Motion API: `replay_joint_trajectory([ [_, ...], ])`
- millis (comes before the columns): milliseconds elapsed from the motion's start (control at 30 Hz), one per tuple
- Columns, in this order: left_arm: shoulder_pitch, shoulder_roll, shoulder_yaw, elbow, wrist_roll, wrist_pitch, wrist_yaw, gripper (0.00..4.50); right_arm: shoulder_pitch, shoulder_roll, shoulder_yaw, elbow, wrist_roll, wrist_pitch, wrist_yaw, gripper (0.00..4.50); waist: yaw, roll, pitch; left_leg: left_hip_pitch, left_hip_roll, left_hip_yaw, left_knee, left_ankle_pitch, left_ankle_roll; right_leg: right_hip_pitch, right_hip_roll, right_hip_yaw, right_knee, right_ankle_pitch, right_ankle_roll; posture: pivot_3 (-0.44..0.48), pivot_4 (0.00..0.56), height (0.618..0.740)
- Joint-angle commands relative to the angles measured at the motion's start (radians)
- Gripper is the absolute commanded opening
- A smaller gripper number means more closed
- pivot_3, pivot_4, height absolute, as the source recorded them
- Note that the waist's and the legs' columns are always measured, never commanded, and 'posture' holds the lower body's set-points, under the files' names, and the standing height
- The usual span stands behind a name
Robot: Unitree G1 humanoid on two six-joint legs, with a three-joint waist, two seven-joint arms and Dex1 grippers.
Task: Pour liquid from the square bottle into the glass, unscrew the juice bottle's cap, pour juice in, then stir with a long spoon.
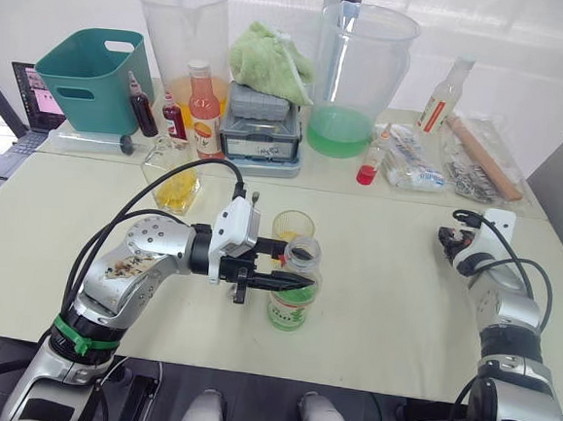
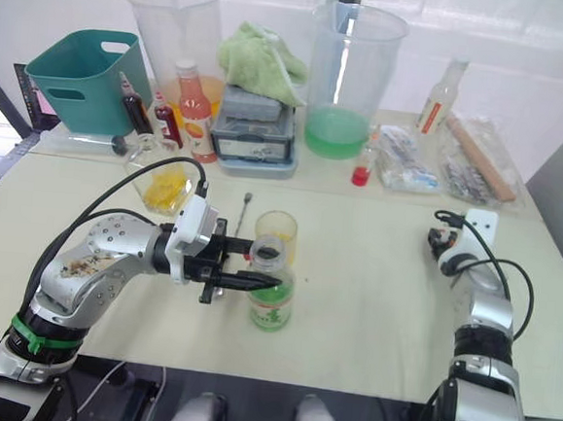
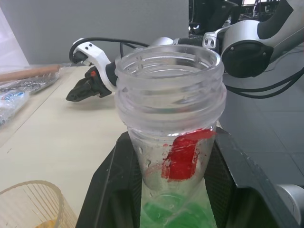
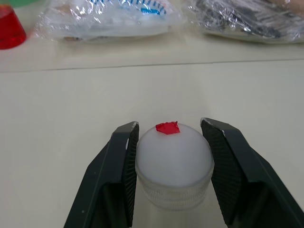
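Note:
The juice bottle (image 1: 294, 294) stands uncapped near the table's front edge, its green-and-white label facing me. My left gripper (image 1: 294, 272) is shut on its neck, and the open mouth (image 3: 169, 64) shows close up in the left wrist view. Just behind the bottle stands the glass (image 1: 292, 225) with some yellow liquid. The long spoon (image 2: 246, 209) lies behind the left gripper. Further back left is the square bottle (image 1: 174, 181). At the right, my right gripper (image 1: 452, 240) is shut on the white cap (image 4: 174, 164), low over the table.
Along the back stand a teal basket (image 1: 87, 73), two large clear jugs (image 1: 184, 27) (image 1: 363, 61), a pink-orange bottle with a whitish cap (image 1: 204, 112), a grey box under a green cloth (image 1: 261, 121), a small red bottle (image 1: 368, 169) and plastic bags (image 1: 461, 161).

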Motion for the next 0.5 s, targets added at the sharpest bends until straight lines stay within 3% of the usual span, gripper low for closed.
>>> replay_joint_trajectory([
  [33, 0.006, 0.019, -0.012, 0.025, 0.037, 0.011, 0.007, 1.40, -0.011, -0.008, -0.020, -0.016, 0.010, -0.031, 0.015, 2.66, 0.000, 0.000, 0.000, 0.000, 0.000, 0.000, 0.000, 0.000, 0.000, 0.000, 0.000, 0.000, 0.000, 0.000, 0.000, 0.000, 0.150, 0.723],
  [200, 0.004, 0.018, -0.014, 0.026, 0.041, -0.004, 0.002, 1.40, 0.017, -0.015, -0.017, -0.120, 0.028, -0.012, 0.060, 4.34, 0.000, 0.000, 0.000, 0.000, 0.000, 0.000, 0.000, 0.000, 0.000, 0.000, 0.000, 0.000, 0.000, 0.000, 0.000, 0.000, 0.150, 0.723],
  [367, 0.010, 0.016, 0.004, 0.013, 0.017, -0.006, -0.002, 1.40, 0.065, -0.031, -0.007, -0.346, 0.041, 0.074, 0.089, 4.46, 0.000, 0.001, 0.000, 0.000, 0.000, 0.000, 0.000, 0.000, 0.000, 0.000, 0.000, 0.000, 0.000, 0.000, 0.000, 0.000, 0.150, 0.723],
  [500, -0.016, 0.029, 0.023, -0.034, -0.019, 0.028, -0.004, 1.40, 0.015, -0.049, -0.144, -0.605, 0.314, 0.428, 0.084, 4.46, 0.001, 0.003, 0.002, -0.001, 0.000, 0.000, 0.000, 0.000, 0.000, -0.001, 0.000, 0.000, 0.000, 0.000, 0.000, 0.000, 0.150, 0.723],
])
